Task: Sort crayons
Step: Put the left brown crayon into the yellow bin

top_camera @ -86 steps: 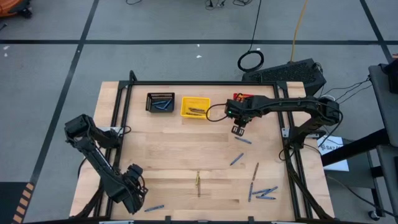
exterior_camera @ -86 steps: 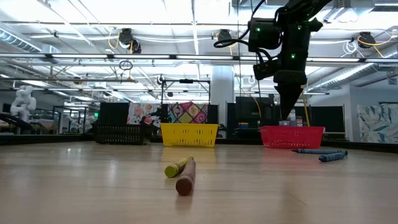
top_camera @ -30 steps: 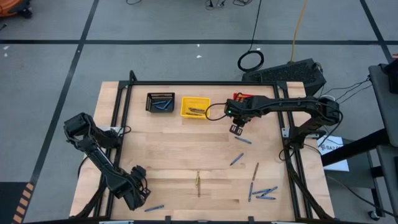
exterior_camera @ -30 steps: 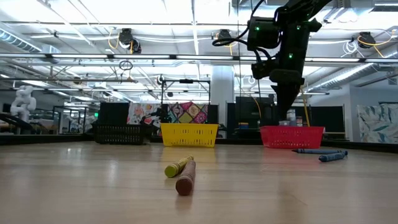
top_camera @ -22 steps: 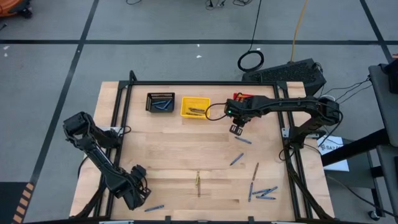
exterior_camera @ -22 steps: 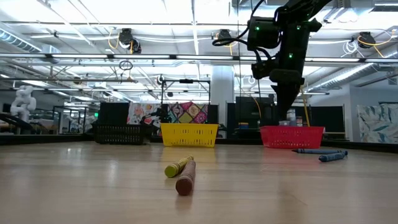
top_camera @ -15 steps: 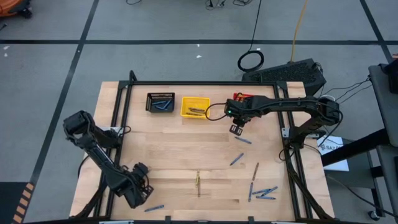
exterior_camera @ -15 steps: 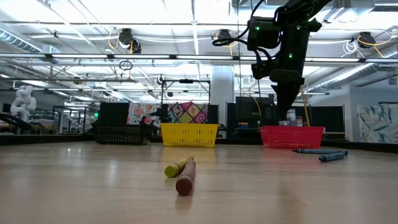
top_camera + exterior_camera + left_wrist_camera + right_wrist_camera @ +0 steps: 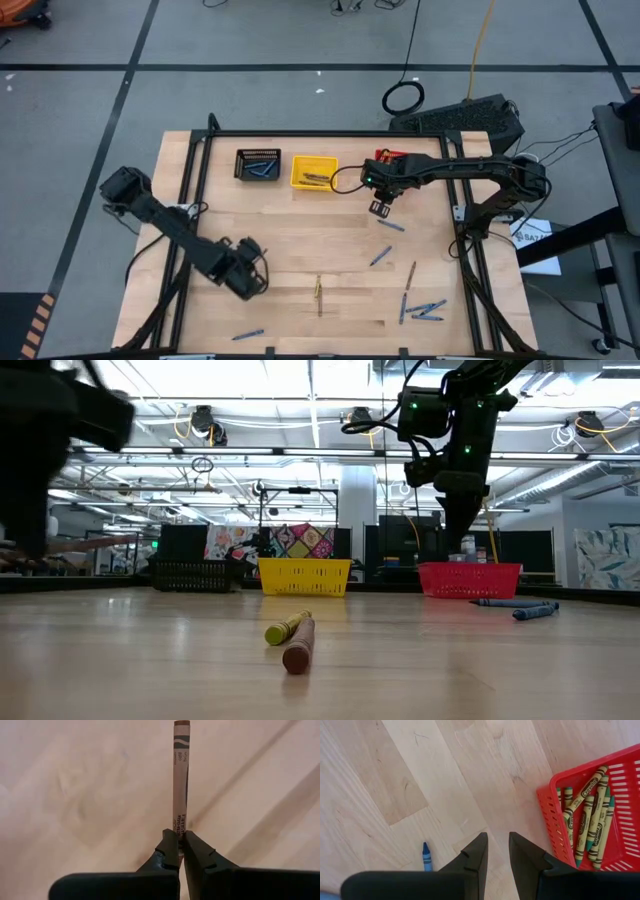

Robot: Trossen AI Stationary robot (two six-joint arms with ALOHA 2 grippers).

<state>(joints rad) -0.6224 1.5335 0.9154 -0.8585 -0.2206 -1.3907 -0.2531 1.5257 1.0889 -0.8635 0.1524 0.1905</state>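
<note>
My left gripper (image 9: 250, 276) (image 9: 181, 840) is over the table's near left part, shut on a brown crayon (image 9: 181, 775). My right gripper (image 9: 381, 208) (image 9: 497, 845) hangs open over bare wood beside the red basket (image 9: 555, 815), which holds several olive-yellow crayons (image 9: 590, 820). Loose crayons lie flat on the table: an olive one and a brown one (image 9: 319, 292) (image 9: 295, 640) near the front middle, blue ones (image 9: 390, 226) (image 9: 425, 310) and a tan one (image 9: 412, 272) at the right, and a blue one (image 9: 247, 334) at the front edge. My left gripper pinches one end of the brown crayon (image 9: 179, 826) between its two fingertips. The crayon sticks out sideways from the fingertips, across the fingers, which point steeply down. Its free end (image 9: 182, 726) points out level over the table.
A black basket (image 9: 258, 164) with blue crayons and a yellow basket (image 9: 314, 171) stand at the far edge, left of the red basket (image 9: 392, 156). A blue crayon tip (image 9: 426, 856) lies just beside my right gripper. Bare wood spans the table's middle.
My left gripper has swung from the near left corner toward the table's middle, rolling at the wrist. It has come into the low view at the left as a dark blur. My right gripper has kept still.
</note>
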